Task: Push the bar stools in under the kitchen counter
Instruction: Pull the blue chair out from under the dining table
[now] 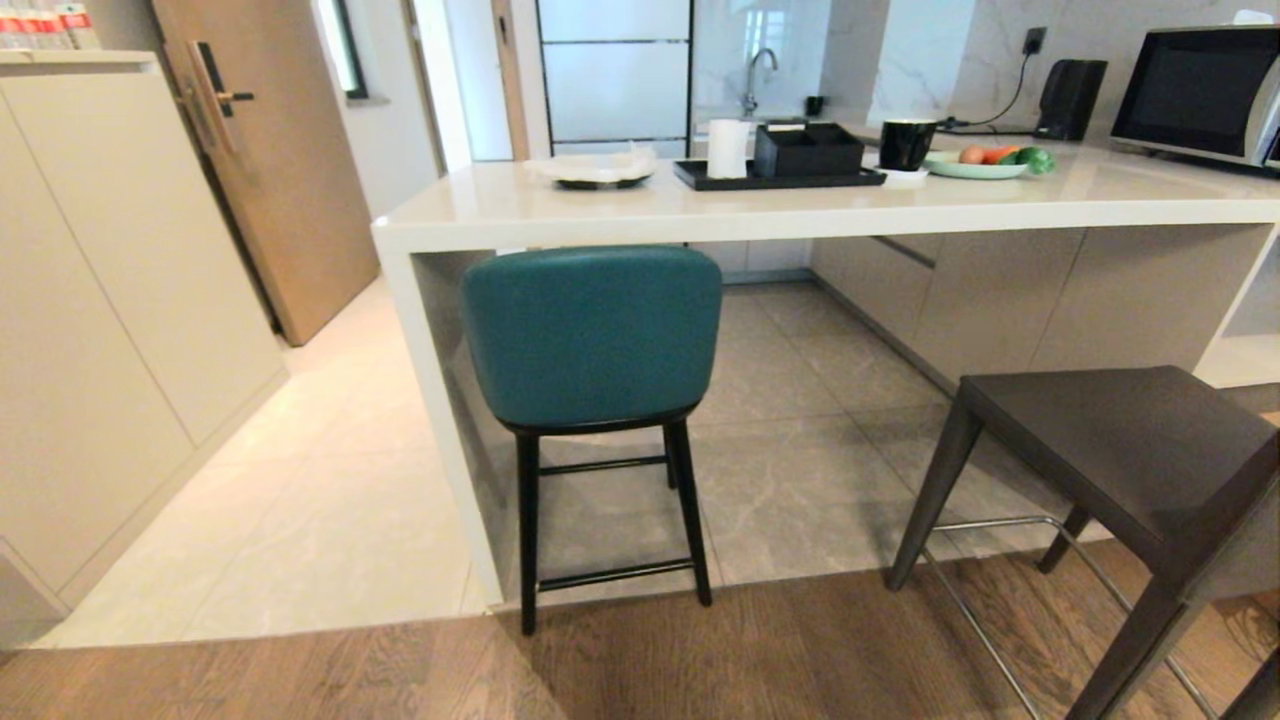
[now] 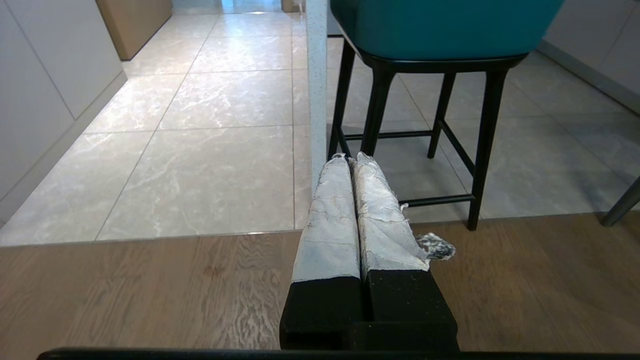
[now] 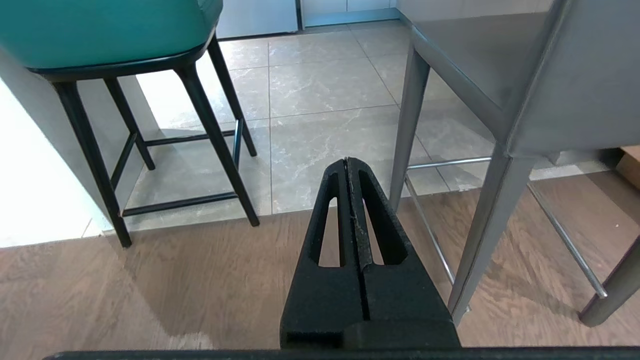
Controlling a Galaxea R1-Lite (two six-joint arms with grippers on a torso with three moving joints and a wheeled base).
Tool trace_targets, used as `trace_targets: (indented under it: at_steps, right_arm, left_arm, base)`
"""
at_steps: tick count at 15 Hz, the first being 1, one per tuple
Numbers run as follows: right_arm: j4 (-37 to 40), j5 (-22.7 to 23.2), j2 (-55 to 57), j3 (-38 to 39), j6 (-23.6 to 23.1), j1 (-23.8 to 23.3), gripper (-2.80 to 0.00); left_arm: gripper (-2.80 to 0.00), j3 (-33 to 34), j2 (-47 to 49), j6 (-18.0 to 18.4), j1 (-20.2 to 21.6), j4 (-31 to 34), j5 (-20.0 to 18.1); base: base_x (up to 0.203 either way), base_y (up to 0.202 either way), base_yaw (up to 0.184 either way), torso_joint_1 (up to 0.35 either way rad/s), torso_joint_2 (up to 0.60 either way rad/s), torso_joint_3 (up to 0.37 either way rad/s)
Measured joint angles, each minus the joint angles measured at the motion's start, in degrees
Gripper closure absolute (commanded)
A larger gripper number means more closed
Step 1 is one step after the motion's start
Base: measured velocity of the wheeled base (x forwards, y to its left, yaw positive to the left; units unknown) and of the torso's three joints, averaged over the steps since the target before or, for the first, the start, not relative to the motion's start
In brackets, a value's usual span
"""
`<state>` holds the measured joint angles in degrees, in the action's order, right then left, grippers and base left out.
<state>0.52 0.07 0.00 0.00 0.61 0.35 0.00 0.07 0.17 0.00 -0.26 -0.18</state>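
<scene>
Both tools [image 2: 349, 159] [image 3: 347, 161] pressed together, grey stool [image 1: 1120, 470] outside counter edge [image 1: 800, 225].

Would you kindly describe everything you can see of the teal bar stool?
The teal bar stool has a rounded, curved back in smooth teal upholstery that looks like leather, on a black frame with four thin black legs joined by low black rungs. It stands upright at the left end of the kitchen counter, its back facing the robot just under the slab edge, close beside the white side panel. Its front legs rest on grey tile, its rear legs about at the wood floor's edge. Nothing else touches it; neither gripper is near.
</scene>
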Motion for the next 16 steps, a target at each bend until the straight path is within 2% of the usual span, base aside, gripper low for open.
trace_targets:
  at_steps: [5, 16]
  right_arm:
    - [0.0, 0.0, 0.0, 0.0, 0.0, 0.0, 0.00]
    - [0.0, 0.0, 0.0, 0.0, 0.0, 0.0, 0.00]
  left_arm:
    - [0.00, 0.0, 0.0, 0.0, 0.0, 0.0, 0.0]
    - [0.00, 0.0, 0.0, 0.0, -0.1, 0.0, 0.0]
  base:
    - [0.027, 0.000, -0.001, -0.001, 0.00, 0.001]
    - [0.194, 0.000, 0.001, 0.004, 0.00, 0.003]
